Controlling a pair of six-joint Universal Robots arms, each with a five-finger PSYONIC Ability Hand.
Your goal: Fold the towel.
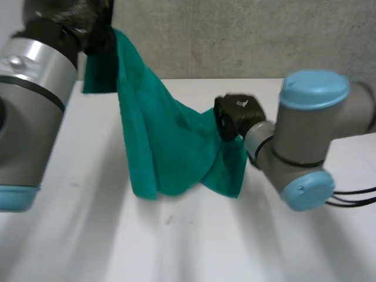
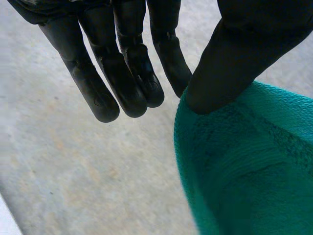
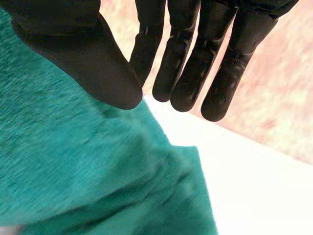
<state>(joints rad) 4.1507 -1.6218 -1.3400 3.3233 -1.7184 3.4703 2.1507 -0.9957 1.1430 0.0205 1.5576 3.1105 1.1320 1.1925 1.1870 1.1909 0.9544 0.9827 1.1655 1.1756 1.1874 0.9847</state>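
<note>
Towel (image 1: 170, 147) hangs as a slanted teal sheet between both hands, its lowest folds hanging above the white table (image 1: 88, 235). Left hand (image 1: 88, 26) pinches the upper edge high between thumb and straight fingers, while right hand (image 1: 235, 114) pinches the opposite side lower down in the same manner. This raised, spread hold probably keeps the cloth stretched so one half can be laid over the other.

no readable text, label or number anywhere.

left hand (image 1: 79, 26) high, right hand (image 1: 235, 114) low, pinching
</note>
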